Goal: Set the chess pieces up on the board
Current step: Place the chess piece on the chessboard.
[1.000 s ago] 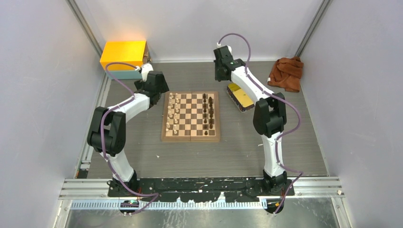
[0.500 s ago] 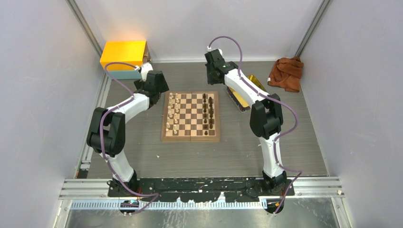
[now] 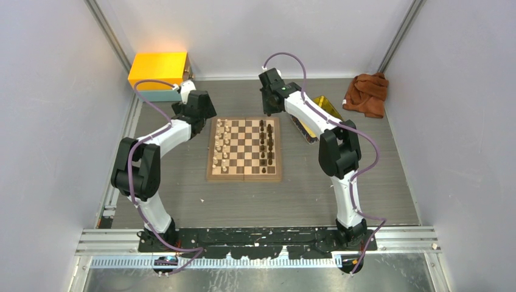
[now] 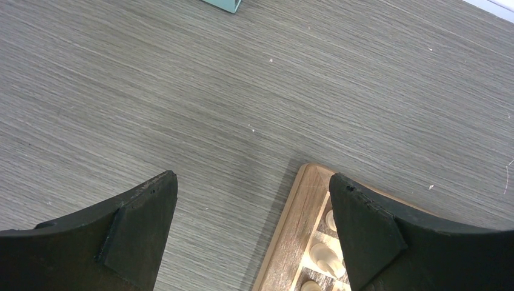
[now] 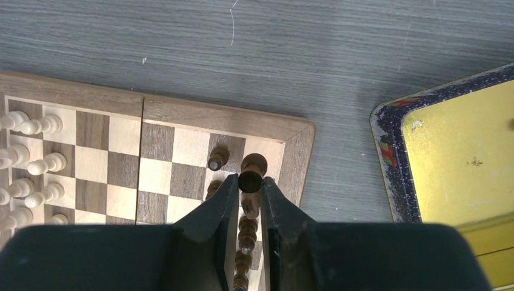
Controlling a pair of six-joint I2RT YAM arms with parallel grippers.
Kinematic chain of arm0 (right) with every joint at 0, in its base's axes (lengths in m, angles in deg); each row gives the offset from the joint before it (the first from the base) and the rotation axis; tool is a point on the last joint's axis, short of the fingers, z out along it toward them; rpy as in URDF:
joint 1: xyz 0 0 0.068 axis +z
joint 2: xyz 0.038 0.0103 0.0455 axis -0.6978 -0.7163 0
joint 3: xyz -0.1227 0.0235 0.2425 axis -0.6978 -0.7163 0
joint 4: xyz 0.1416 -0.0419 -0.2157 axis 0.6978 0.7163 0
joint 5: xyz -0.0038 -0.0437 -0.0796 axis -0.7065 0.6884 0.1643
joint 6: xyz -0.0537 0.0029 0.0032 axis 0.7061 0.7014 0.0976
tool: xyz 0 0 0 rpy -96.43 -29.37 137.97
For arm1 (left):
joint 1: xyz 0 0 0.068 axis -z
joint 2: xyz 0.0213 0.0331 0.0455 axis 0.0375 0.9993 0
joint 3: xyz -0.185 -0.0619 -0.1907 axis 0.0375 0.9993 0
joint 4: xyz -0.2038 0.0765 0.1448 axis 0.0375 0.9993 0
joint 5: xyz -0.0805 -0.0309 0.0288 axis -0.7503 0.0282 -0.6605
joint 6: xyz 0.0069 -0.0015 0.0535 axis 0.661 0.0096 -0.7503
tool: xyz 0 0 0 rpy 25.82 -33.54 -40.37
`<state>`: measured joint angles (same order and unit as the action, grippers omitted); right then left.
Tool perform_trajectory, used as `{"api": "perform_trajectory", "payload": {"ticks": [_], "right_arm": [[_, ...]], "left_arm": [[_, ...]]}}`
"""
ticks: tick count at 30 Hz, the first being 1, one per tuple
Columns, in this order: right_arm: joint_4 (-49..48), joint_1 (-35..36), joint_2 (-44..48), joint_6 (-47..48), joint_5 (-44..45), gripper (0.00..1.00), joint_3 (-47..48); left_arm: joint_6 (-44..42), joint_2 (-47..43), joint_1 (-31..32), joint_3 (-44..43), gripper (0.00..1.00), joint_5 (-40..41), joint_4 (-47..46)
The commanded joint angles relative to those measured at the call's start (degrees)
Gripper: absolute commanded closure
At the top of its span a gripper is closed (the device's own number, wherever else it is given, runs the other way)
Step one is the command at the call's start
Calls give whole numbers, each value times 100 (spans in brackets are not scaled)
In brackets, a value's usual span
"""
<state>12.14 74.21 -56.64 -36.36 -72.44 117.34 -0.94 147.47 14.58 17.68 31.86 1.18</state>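
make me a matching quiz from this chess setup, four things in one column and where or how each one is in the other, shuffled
Column one
1. left tool
2. right tool
3. pale chess pieces
4. yellow tray

Column two
a. lined up along the left side of the board, top view
b. shut on a dark chess piece near the board's far right corner
c. lying on the table, right of the board
d. open, holding nothing, above a corner of the board

Pairs: 1-d, 2-b, 3-a, 4-c
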Motion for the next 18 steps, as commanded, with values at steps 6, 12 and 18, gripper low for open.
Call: {"api": "perform_trajectory", "payload": {"ticks": [6,12,18], "right_arm": [[-218,28,0,-82,-124,99,-165],[-316,30,-83,-115,-163,99,-332],[-460,25,-147,-109,-210,99,-463]], "left_arm": [[92,-369,-47,33,5,39,-232],[70,-391,-47,55,5,57,-231],[66,-391,-45,60,5,52,-238]]}}
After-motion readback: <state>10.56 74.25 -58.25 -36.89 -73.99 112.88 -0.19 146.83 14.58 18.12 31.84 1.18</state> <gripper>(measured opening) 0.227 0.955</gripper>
